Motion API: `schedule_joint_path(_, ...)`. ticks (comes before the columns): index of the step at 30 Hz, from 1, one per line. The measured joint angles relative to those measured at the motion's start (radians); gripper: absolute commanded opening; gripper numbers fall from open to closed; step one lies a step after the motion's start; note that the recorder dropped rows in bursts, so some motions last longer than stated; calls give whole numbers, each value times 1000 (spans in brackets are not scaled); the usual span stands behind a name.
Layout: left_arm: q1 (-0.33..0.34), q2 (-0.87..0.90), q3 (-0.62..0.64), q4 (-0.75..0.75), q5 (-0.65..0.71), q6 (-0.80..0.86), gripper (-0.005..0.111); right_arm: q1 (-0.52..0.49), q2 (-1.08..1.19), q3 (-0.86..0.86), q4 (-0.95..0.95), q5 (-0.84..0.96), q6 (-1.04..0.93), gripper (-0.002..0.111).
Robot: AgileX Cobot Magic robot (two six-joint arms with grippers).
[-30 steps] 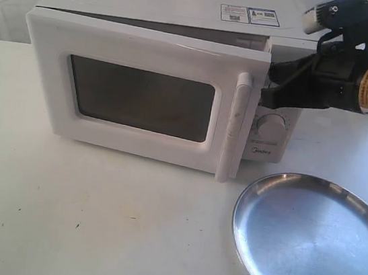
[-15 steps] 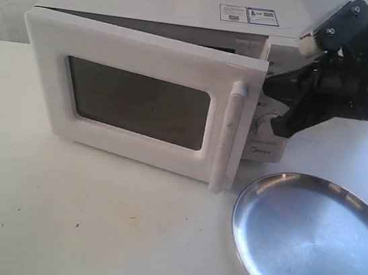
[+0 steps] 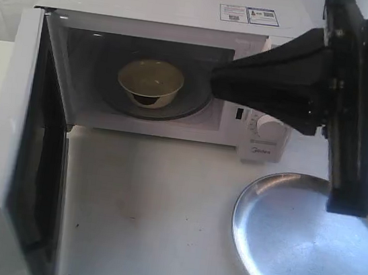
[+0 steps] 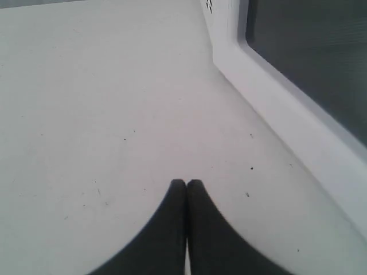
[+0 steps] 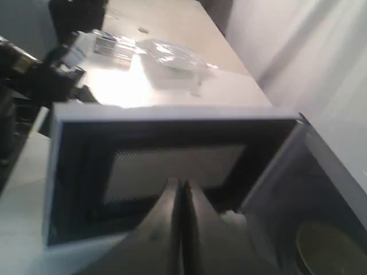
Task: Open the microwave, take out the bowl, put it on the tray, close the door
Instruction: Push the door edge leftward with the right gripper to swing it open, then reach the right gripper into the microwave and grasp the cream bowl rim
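Observation:
The microwave (image 3: pixel 188 6) stands at the back with its door (image 3: pixel 5 155) swung wide to the left. Inside, the cream bowl (image 3: pixel 150 82) sits on the glass turntable (image 3: pixel 188 107). My right gripper (image 3: pixel 213 82) looms large in front of the cavity's right edge, shut and empty, its tip pointing left, apart from the bowl. The silver tray (image 3: pixel 290 260) lies at the front right. In the right wrist view the shut gripper (image 5: pixel 179 184) faces the door's inner side (image 5: pixel 172 166), the bowl (image 5: pixel 330 249) off to one side. My left gripper (image 4: pixel 186 183) is shut over the bare table beside the door (image 4: pixel 298 132).
The oven's knob (image 3: pixel 269 126) and control panel sit behind the right arm. In the right wrist view, a clear plastic item (image 5: pixel 166 52) and a labelled box (image 5: pixel 106 43) lie on the table beyond the door, near the dark left arm (image 5: pixel 40 74).
The door has swung from slightly ajar to fully open on the left, showing the bowl. My right arm has moved forward and left, now filling the upper right of the exterior view.

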Motion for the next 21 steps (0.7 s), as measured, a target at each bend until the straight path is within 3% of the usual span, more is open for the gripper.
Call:
schedule_joint_path(4, 0, 0, 0, 6, -2, 0, 0, 0, 122, 26, 101, 233, -13, 0)
schedule_joint_path(8, 0, 0, 0, 1, -2, 0, 0, 10, 289, 28, 322, 295, -147, 9)
schedule_joint_path(12, 0, 0, 0, 2, -2, 0, 0, 72, 480, 26, 534, 303, -378, 32)
schedule_joint_path(16, 0, 0, 0, 2, -2, 0, 0, 174, 670, -19, 709, 307, -751, 59)
schedule_joint_path(18, 0, 0, 0, 2, -2, 0, 0, 213, 737, -48, 763, 311, -889, 67)
schedule_joint_path(21, 0, 0, 0, 2, -2, 0, 0, 262, 817, -114, 843, 324, -1009, 67)
